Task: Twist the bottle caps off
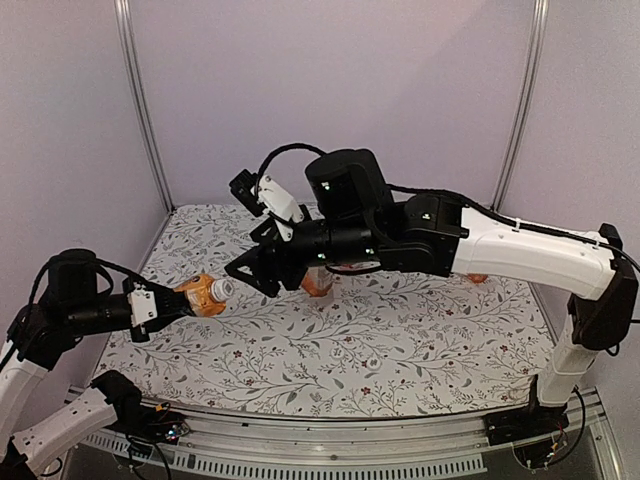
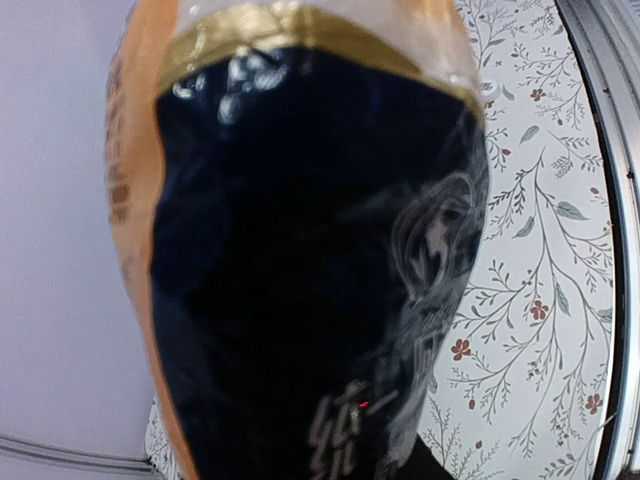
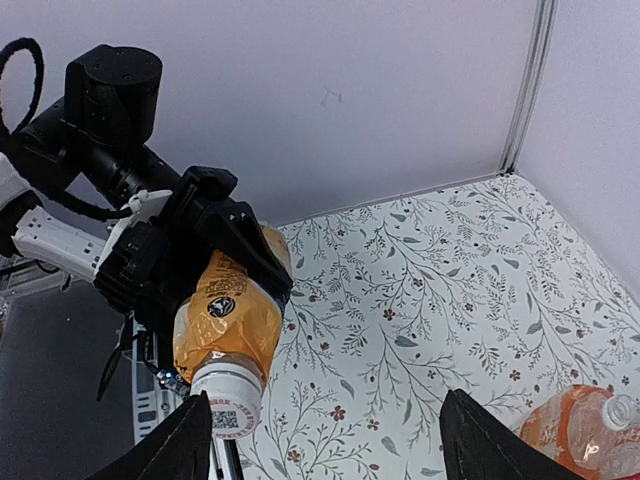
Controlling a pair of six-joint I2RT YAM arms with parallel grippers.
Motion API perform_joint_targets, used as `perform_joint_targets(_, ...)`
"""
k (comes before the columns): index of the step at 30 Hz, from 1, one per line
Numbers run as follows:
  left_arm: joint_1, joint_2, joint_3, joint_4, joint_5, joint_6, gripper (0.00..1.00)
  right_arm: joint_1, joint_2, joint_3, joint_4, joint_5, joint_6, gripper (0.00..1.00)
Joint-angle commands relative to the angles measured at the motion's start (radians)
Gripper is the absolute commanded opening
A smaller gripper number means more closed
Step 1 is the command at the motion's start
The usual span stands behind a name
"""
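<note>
My left gripper (image 1: 168,303) is shut on the taller bottle (image 1: 203,297) with the orange-and-black label and holds it level above the table's left side, neck pointing right. Its white cap (image 1: 223,289) is still on the neck. That label (image 2: 300,270) fills the left wrist view and hides the left fingers. My right gripper (image 1: 245,278) stands open just right of the cap. In the right wrist view the cap (image 3: 228,400) sits against the inner side of the left-hand fingertip (image 3: 185,445), and the wide jaws (image 3: 335,450) do not close on it.
A squat orange bottle (image 1: 318,282) lies behind the right gripper. Another squat bottle (image 3: 585,432) with a white cap (image 3: 622,410) lies at the lower right of the right wrist view. The flowered tablecloth (image 1: 380,350) is bordered by walls at the back and both sides.
</note>
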Motion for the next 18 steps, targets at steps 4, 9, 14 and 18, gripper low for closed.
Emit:
perform_joint_targets(4, 0.008, 0.009, -0.021, 0.03, -0.025, -0.004, 0.33, 0.003, 0.087, 0.052, -0.084, -0.192, 0.324, 0.7)
perform_joint_targets(9, 0.008, 0.006, -0.028, 0.034, -0.024, -0.004, 0.33, 0.002, 0.113, 0.087, -0.09, -0.207, 0.347, 0.54)
perform_joint_targets(14, 0.009, 0.007, -0.027, 0.036, -0.023, -0.004, 0.33, 0.002, 0.124, 0.095, -0.089, -0.188, 0.351, 0.41)
perform_joint_targets(18, 0.008, 0.01, -0.029, 0.036, -0.018, 0.002, 0.33, 0.002, 0.138, 0.119, -0.091, -0.188, 0.353, 0.45)
